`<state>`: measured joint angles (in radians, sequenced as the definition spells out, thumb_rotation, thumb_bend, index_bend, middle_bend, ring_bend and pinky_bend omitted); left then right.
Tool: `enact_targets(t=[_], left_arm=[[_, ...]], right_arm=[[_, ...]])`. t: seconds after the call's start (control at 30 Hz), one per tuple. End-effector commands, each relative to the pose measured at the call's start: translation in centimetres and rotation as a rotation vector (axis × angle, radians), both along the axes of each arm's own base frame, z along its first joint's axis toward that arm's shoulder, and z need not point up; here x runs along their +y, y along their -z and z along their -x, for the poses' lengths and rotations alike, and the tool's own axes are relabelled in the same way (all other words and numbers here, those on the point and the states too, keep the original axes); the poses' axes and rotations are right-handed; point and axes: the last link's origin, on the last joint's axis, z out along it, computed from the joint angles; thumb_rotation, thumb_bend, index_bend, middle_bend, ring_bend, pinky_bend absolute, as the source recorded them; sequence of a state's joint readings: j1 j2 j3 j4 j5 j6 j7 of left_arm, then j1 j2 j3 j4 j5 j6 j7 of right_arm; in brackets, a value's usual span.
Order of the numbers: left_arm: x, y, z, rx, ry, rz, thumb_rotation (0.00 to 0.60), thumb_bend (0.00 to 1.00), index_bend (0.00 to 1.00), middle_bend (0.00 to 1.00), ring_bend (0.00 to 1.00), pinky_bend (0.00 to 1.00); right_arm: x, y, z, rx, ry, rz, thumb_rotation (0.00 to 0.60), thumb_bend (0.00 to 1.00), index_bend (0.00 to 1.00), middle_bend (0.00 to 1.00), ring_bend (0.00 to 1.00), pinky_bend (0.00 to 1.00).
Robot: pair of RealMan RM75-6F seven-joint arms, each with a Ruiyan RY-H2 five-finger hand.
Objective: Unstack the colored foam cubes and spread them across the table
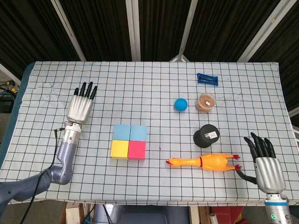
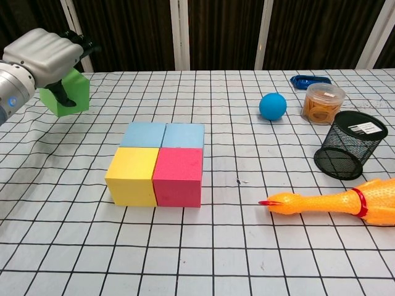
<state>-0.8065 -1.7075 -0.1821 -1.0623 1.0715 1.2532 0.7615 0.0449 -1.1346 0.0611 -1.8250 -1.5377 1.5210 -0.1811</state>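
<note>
The left hand (image 2: pixel 43 52) covers the green cube (image 2: pixel 66 95) at the table's (image 1: pixel 154 186) far left (fingers extended, grip unclear), likely releasing it well apart from the four-cube block (image 1: pixel 129 141), while the right hand (image 1: pixel 266 165) rests open, empty.

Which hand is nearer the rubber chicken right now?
Right. The right hand sits just past the rubber chicken at the table's near right edge, open. The left hand is far across the table, beyond the cube block.
</note>
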Motion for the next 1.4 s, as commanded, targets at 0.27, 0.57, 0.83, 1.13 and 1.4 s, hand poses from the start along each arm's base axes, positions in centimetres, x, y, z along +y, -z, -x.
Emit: enact_targets(t=[0.27, 0.57, 0.83, 1.13, 1.4], left_arm=[[-1.3, -1.6, -1.1, -0.039, -0.054, -0.031, 0.600, 0.00, 0.02, 0.00, 0.00, 0.13], [-4.6, -3.5, -1.7, -0.131, 0.037, 0.098, 0.600, 0.00, 0.04, 0.02, 0.02, 0.16], [-11.5, -5.1, 2.6, -0.167, -0.197, 0.346, 0.600, 0.00, 0.05, 0.04, 0.02, 0.18], [-13.8, -2.5, 2.3, -0.247, -0.258, 0.580, 0.600, 0.00, 0.05, 0.05, 0.04, 0.20], [-13.9, -0.4, -0.4, -0.291, -0.180, 0.621, 0.600, 0.00, 0.05, 0.05, 0.05, 0.21]], right_arm=[[0.0, 0.0, 0.0, -0.003, -0.002, -0.005, 0.600, 0.04, 0.11, 0.00, 0.06, 0.00], [0.0, 0.3, -0.1, 0.002, -0.003, -0.017, 0.600, 0.04, 0.11, 0.00, 0.06, 0.00], [0.2, 0.1, -0.3, -0.004, -0.010, -0.017, 0.600, 0.04, 0.11, 0.00, 0.06, 0.00], [0.3, 0.2, -0.3, 0.001, -0.012, -0.024, 0.600, 0.04, 0.11, 0.00, 0.06, 0.00], [0.2, -0.3, -0.1, -0.007, -0.005, -0.012, 0.600, 0.04, 0.11, 0.00, 0.06, 0.00]])
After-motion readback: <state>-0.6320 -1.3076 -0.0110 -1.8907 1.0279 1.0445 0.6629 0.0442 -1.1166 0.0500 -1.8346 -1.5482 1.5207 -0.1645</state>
